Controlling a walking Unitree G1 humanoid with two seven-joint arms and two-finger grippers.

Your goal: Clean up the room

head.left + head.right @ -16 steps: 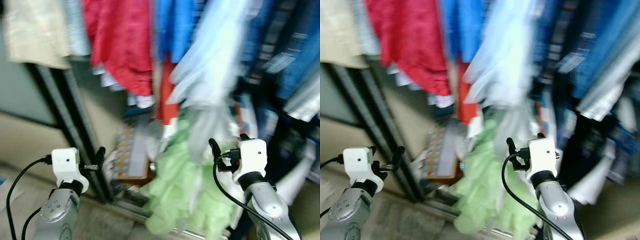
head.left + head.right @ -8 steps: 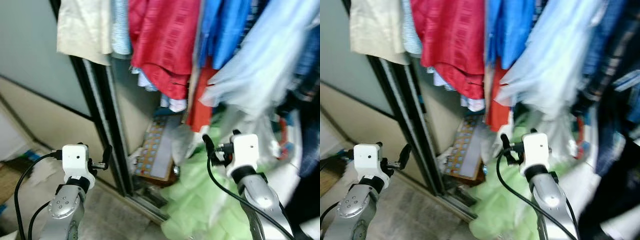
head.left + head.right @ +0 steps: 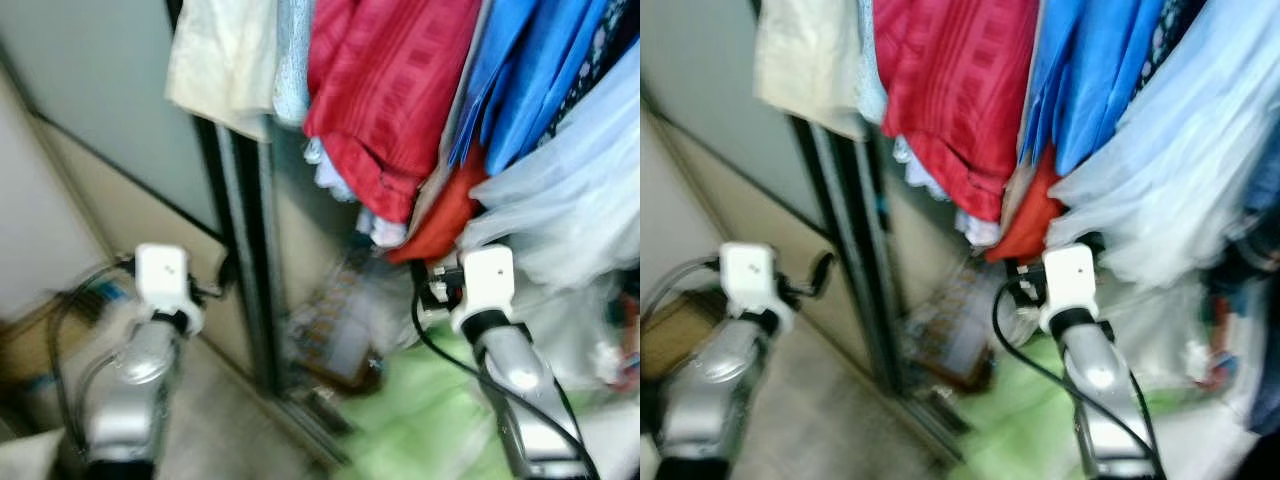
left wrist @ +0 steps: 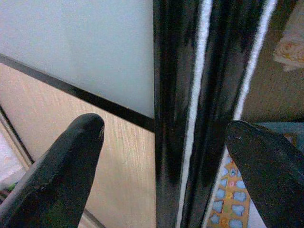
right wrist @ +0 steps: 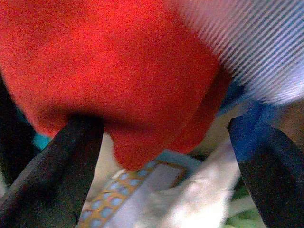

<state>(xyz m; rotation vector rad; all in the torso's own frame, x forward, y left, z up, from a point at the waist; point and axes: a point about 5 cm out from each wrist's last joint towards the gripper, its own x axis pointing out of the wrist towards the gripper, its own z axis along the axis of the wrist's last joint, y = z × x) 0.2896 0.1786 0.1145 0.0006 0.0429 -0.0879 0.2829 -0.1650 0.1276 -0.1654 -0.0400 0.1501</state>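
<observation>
Open wardrobe packed with hanging clothes: red shirt [image 3: 385, 110], blue ones [image 3: 520, 90], pale blue garment [image 3: 570, 200], plus a green heap [image 3: 420, 430] on the floor. Black sliding door frame [image 4: 190, 114] sits right ahead of the left gripper [image 4: 164, 142], fingers spread, empty. Right gripper [image 5: 166, 147] is also spread wide, empty, just under an orange-red garment [image 5: 114, 71].

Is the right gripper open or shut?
Open. In the wrist view the right gripper has its two black fingers spread wide, with the hanging red garment showing between them, ungripped.
</observation>
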